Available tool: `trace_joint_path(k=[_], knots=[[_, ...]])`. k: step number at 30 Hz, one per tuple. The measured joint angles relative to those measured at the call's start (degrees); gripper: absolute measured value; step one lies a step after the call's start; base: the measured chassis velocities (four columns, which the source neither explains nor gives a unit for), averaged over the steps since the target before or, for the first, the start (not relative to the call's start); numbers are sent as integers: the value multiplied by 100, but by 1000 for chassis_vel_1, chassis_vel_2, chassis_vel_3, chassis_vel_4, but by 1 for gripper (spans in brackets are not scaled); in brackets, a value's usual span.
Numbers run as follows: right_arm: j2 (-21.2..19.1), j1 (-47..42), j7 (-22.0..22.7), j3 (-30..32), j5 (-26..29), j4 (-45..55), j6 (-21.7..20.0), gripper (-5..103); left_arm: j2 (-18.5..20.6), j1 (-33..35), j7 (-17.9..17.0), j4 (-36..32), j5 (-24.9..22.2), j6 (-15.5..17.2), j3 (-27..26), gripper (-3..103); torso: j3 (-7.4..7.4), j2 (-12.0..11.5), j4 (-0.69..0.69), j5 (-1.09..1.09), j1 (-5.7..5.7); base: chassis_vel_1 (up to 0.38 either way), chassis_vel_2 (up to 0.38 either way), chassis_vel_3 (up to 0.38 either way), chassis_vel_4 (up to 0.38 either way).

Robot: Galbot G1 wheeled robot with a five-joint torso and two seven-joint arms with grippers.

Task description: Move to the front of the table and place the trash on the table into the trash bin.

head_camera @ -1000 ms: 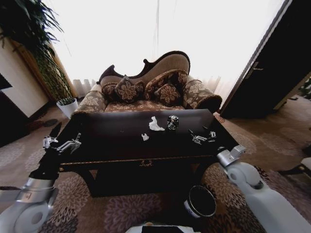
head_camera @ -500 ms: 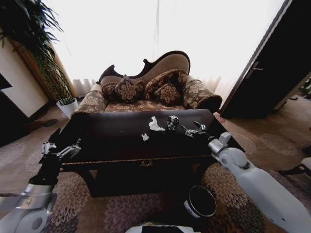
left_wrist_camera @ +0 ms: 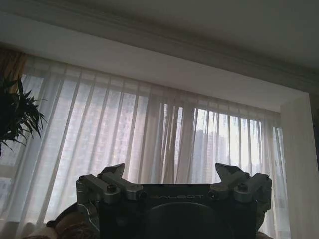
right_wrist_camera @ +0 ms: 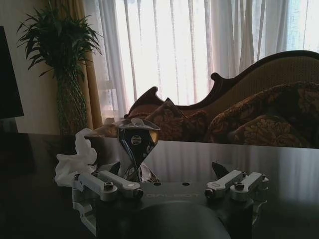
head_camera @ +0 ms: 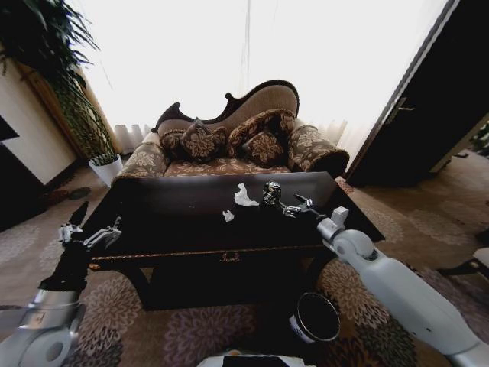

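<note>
The trash, a crushed dark shiny can [head_camera: 270, 192] with a larger crumpled white paper scrap [head_camera: 244, 196] beside it and a smaller white scrap [head_camera: 228, 215] nearer the front, lies mid-way across the large dark glossy wooden table [head_camera: 191, 229] in the head view. The right gripper [head_camera: 291, 206], fingers spread wide, reaches low over the tabletop just beside the can, apparently lining up to grasp it. The small round black trash bin [head_camera: 315, 317] stands on the carpet below the right arm. The left gripper [head_camera: 86, 233] hangs by the table's left edge, fingers apart.

The left wrist view faces curtains, so that arm tilts upward.

The right wrist view has the can [right_wrist_camera: 135, 149] ahead of the open fingers, toward one finger rather than centred, paper [right_wrist_camera: 77, 159] alongside.
</note>
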Motion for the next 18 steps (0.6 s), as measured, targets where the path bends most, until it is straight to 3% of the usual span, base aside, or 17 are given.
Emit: trace_joint_path(k=[18], knots=[[188,512,-53,-336,62,-470,-115,100,48,17,-44,15,-57,-13,-135,100,0,0,0,0,0,0,0,0,0]])
